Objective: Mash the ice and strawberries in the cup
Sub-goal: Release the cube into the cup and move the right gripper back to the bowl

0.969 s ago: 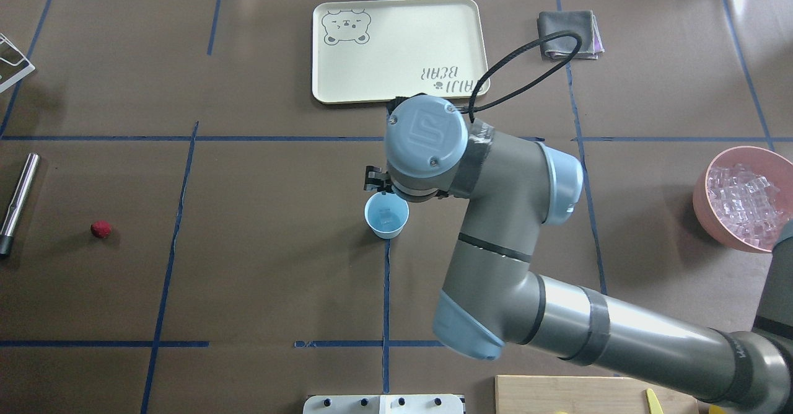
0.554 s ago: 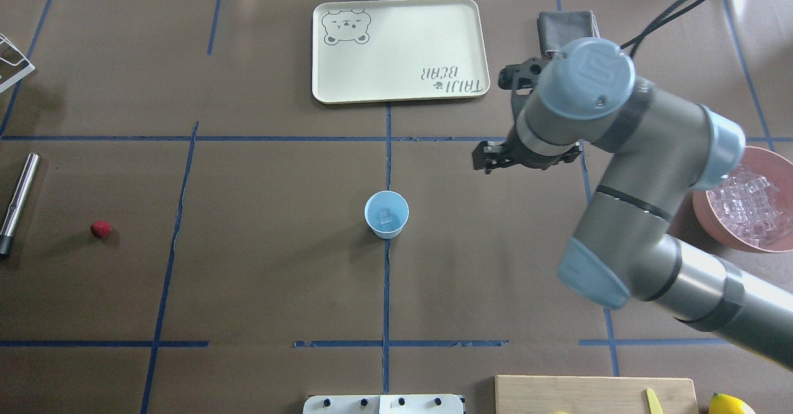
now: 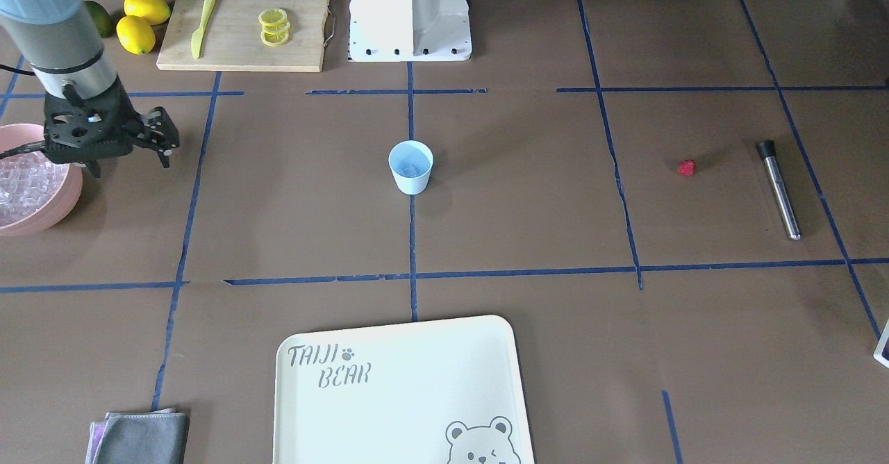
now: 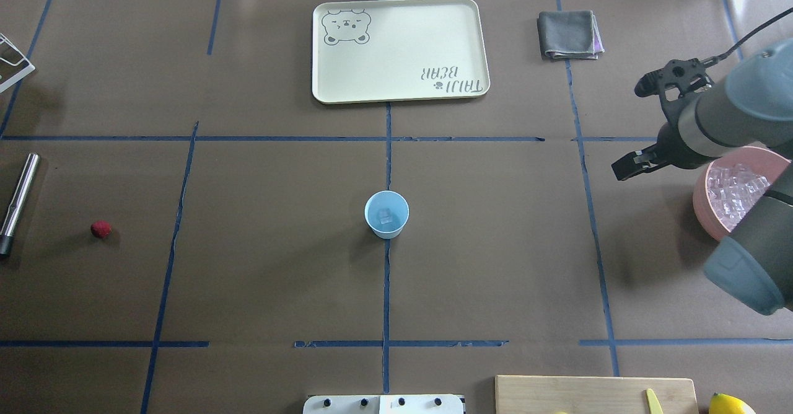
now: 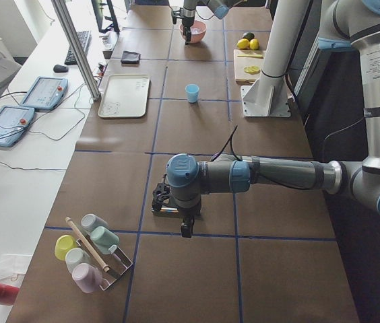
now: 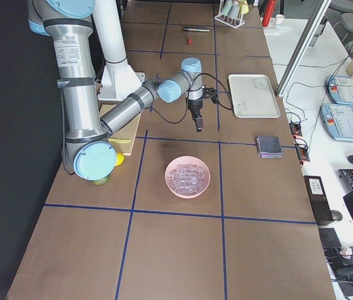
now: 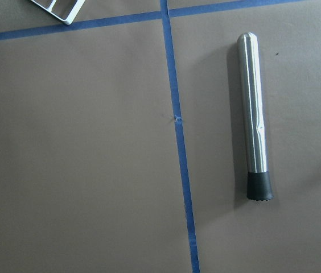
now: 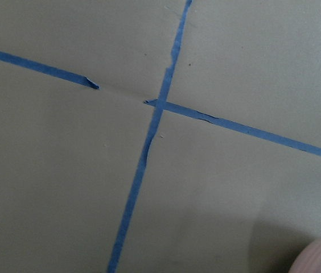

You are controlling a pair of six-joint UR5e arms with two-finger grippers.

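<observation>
Right claw (image 4: 630, 129) hangs wide and empty just beside the bowl (image 4: 700, 212) of ice (image 4: 740, 188), likely for another cube; cup (image 4: 386, 214) stands mid-worktop holding one; strawberry (image 4: 101, 229) lies well apart; of the left claw (image 5: 175, 215) I cannot tell the spread.

Brown, blue-taped table (image 4: 260, 277) bearing black-tipped steel rod (image 4: 18, 194), small red strawberry (image 4: 101, 229) near it, light-blue plastic cup (image 4: 388, 233) well apart from both
</observation>
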